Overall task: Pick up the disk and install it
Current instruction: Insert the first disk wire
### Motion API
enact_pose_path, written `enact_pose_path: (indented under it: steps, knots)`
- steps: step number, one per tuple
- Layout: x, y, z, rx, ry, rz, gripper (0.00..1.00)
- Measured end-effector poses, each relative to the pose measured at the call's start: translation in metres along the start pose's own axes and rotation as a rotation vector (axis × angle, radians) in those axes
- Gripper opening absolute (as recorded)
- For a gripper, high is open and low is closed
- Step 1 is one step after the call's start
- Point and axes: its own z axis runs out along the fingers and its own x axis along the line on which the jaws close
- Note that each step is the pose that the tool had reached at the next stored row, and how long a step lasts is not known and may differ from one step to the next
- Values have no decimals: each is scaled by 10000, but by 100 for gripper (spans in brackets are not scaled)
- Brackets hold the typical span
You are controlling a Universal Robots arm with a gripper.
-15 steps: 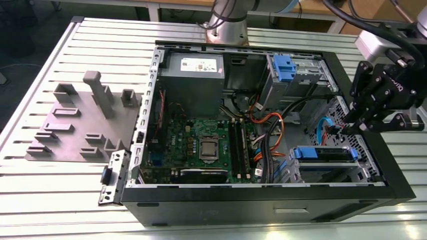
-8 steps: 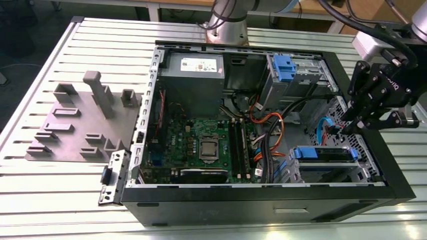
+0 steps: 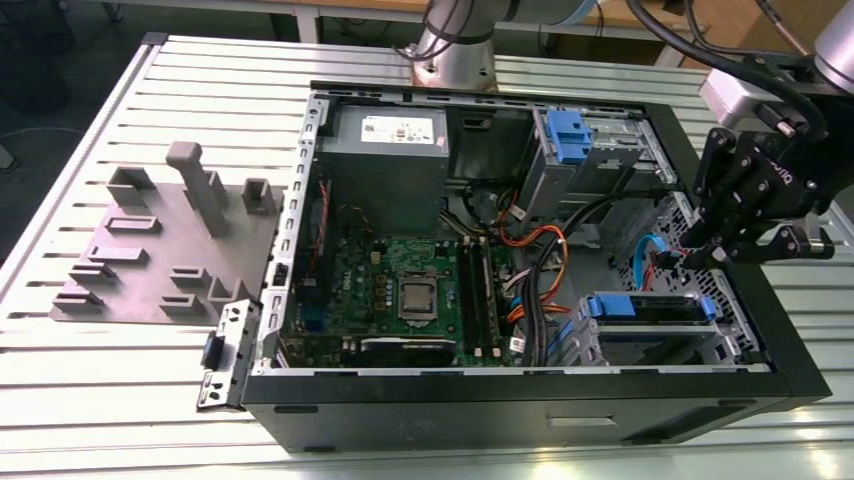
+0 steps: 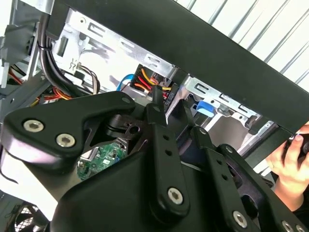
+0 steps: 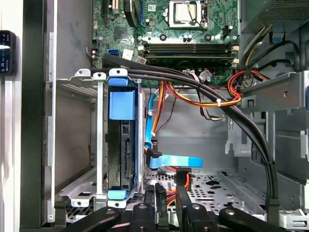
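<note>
My gripper hangs over the open computer case, fingers close together, holding nothing, beside a blue cable. The disk sits on edge in its grey metal cage, long axis along the slot, blue handle facing the motherboard.
</note>
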Motion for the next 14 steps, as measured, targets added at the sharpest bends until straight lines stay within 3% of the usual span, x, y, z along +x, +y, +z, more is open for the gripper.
enact_pose_path:
  steps: [4,6,8,11,14]
  knots:
    - [0,0,9,4,151,4,31]
    - [0,0,14,5,197,5,31]
    - [0,0,15,6,224,6,30]
    - [0,0,15,6,229,6,17]
    - [-1,0,16,6,242,6,16]
